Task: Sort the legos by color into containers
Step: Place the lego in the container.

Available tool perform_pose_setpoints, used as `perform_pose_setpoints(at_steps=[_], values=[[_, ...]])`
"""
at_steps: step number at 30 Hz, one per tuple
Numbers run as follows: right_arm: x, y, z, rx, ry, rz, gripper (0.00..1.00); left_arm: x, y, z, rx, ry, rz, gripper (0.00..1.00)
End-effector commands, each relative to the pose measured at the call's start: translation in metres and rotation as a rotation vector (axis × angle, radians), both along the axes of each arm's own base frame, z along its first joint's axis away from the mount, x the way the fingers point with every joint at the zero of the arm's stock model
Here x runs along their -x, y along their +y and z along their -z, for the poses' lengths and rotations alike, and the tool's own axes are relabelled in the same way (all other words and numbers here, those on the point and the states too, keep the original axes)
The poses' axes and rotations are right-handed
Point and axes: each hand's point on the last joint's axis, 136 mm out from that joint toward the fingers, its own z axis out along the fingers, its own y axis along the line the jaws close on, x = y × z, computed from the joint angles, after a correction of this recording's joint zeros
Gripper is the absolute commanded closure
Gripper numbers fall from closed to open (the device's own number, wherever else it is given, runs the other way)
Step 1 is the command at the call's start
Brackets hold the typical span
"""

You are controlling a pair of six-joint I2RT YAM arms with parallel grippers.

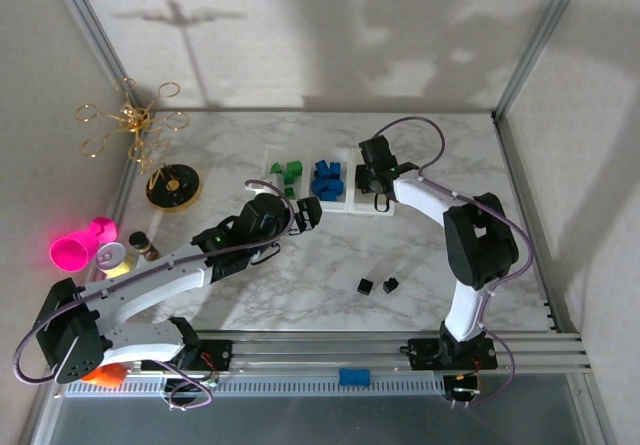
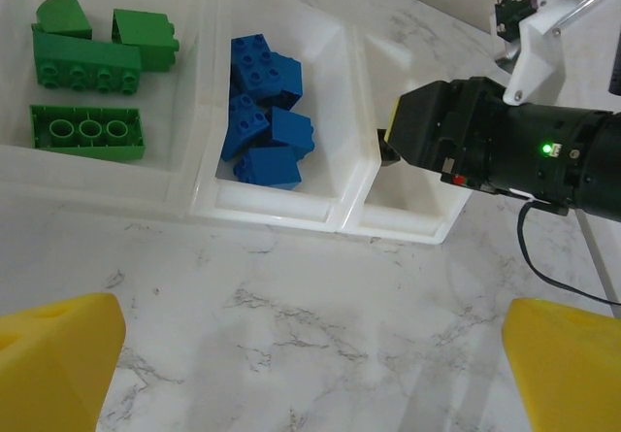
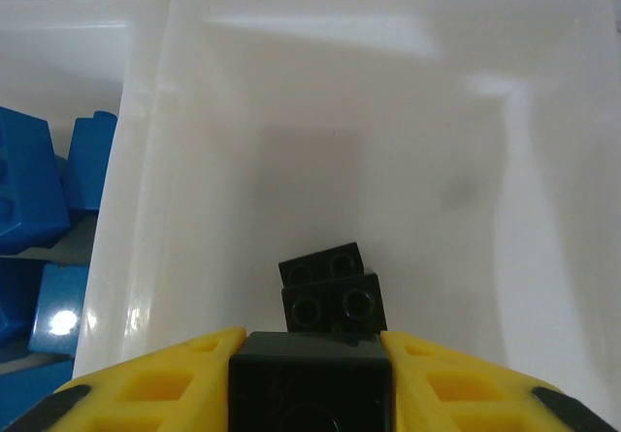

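One small black plastic brick (image 3: 310, 388) clenched in the right claw (image 3: 310, 359), over the rightmost translucent-white square tray (image 3: 466, 112).
Lower it beside the black bricks (image 3: 330, 291) inside, then let go gently; the left claw (image 2: 310, 354) hangs released over the marble desk (image 2: 291, 296).

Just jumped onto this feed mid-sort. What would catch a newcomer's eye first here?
The right gripper, shut on a black brick, hangs over the right tray, above two black bricks lying in it. Beside it, the middle tray holds blue bricks and the left tray holds green bricks. Two loose black bricks lie on the table in front of the trays, and a bright pink cup sits at its left edge.
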Motion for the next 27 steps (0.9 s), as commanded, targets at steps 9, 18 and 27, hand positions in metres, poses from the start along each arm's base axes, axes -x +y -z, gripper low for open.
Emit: perform_pose_setpoints(at_steps=[9, 18, 27], values=[[-0.023, -0.003, 0.007, 0.018, -0.011, 0.008, 0.59, -0.003, 0.006, -0.005, 0.003, -0.018, -0.009, 0.0], [-0.022, -0.001, -0.018, -0.01, -0.05, 0.002, 0.54, -0.004, 0.006, -0.005, 0.008, -0.014, -0.005, 0.0], [0.011, 0.001, -0.055, -0.051, -0.082, -0.036, 0.48, 0.001, 0.006, -0.013, 0.029, -0.015, 0.006, 0.0]])
